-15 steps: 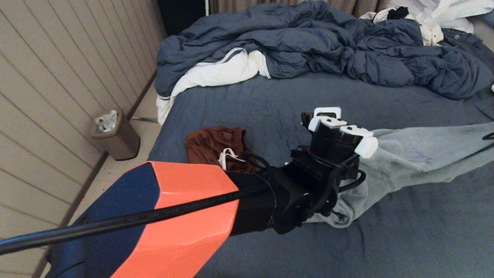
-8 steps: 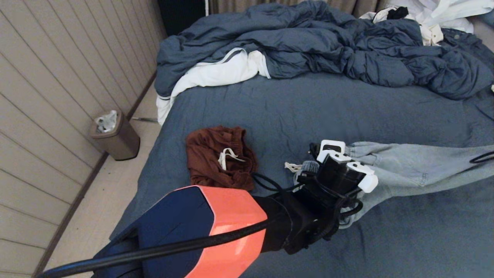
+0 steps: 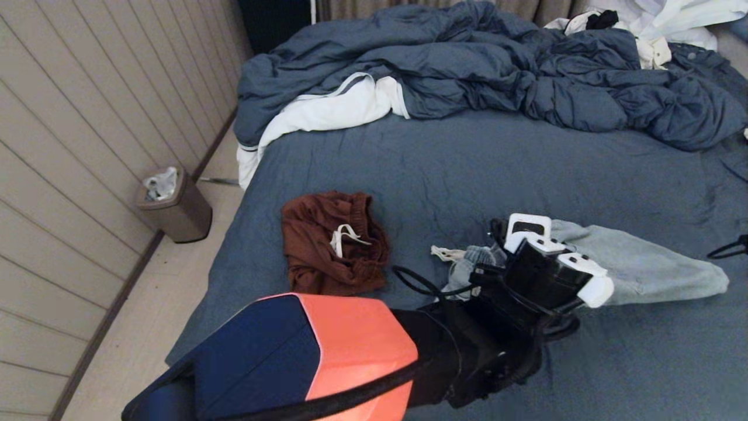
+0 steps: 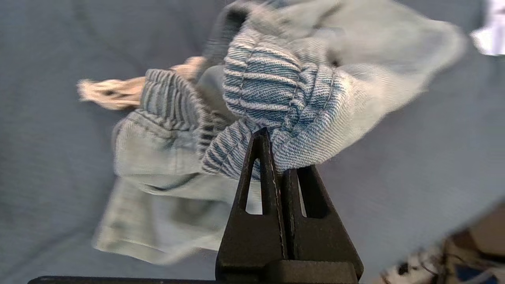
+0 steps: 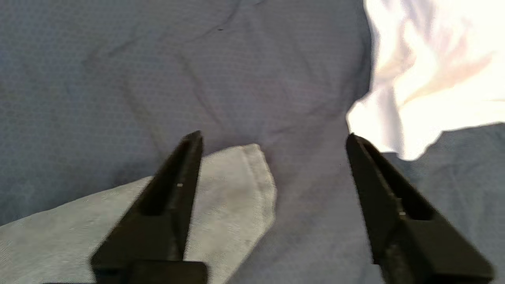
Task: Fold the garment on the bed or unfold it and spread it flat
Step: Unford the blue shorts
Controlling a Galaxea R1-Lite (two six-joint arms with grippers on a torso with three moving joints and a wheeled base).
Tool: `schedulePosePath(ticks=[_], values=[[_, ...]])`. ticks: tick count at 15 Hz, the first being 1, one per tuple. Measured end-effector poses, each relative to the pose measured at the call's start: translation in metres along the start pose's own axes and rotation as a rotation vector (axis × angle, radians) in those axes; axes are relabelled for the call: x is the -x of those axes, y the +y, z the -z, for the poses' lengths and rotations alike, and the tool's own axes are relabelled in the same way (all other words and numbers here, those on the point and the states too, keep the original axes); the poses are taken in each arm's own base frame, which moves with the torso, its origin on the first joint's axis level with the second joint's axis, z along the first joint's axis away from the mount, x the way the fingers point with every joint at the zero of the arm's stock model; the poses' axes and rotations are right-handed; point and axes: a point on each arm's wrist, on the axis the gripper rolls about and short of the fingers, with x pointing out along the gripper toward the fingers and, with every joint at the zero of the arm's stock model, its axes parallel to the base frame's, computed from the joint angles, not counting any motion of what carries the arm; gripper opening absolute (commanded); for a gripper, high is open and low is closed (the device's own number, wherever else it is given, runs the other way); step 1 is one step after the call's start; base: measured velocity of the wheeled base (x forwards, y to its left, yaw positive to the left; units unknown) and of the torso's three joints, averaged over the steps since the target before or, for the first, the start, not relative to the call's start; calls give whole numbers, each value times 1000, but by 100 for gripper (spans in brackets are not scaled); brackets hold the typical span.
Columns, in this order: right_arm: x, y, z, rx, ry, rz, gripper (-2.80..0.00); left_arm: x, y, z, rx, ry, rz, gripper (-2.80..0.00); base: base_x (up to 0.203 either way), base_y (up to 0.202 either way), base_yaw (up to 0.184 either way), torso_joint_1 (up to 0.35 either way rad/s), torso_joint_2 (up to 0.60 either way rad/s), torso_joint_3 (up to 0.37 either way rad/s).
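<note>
On the large bed [image 3: 467, 169] with its slate-blue fitted sheet, a pair of pale, washed-denim trousers [image 3: 643, 266] lies stretched toward the robot's right, one flat hem end reaching out near the right edge of the head view. Its gathered, ribbed elastic waistband is bunched at the left tool [image 4: 272, 154], whose two black fingers are pressed together and clamped on a fold of that waistband; a frayed cream drawstring [image 4: 106, 92] trails from the bunch onto the sheet. That left arm, with its orange and navy shell and white-capped wrist, reaches in from the lower left of the head view and covers the part of the trousers nearest the robot. The right tool [image 5: 272, 157] shows only in its own wrist view, where its black fingers stand wide apart above the sheet with nothing between them; one finger overlaps the flat hem corner of the pale trousers [image 5: 221, 189], though whether it touches the cloth cannot be told. A bright white cloth [image 5: 430, 71] lies on the sheet beyond the other finger. To the left of the pale trousers, apart from them, sits a crumpled rust-brown pair of shorts [image 3: 333, 242] with a white drawstring. A rumpled blue duvet [image 3: 485, 64] and white linens [image 3: 327, 111] are heaped across the far side of the bed. Beside the bed, on the floor by the panelled wall, stands a small brown waste bin [image 3: 175, 204].
</note>
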Motion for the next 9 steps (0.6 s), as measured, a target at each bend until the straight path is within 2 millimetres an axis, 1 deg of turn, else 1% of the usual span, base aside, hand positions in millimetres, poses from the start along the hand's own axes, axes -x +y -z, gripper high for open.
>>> schedulePosePath(ticks=[2,5,8,9], values=[[4,1,-2,-1,1,-5,0,10,-12,-1,-8,-4,12,-280,0,0,0,0,0,0],[10,0,-6,-4,-1,-16,0,14,-14,-2,-13,1,15,-280,0,0,0,0,0,0],[13,1,-7,-4,1,-20,0,13,-15,-2,-18,4,15,-280,0,0,0,0,0,0],[13,2,-7,-4,2,-20,0,11,-12,-2,-18,6,8,0,0,0,0,0,0,0]])
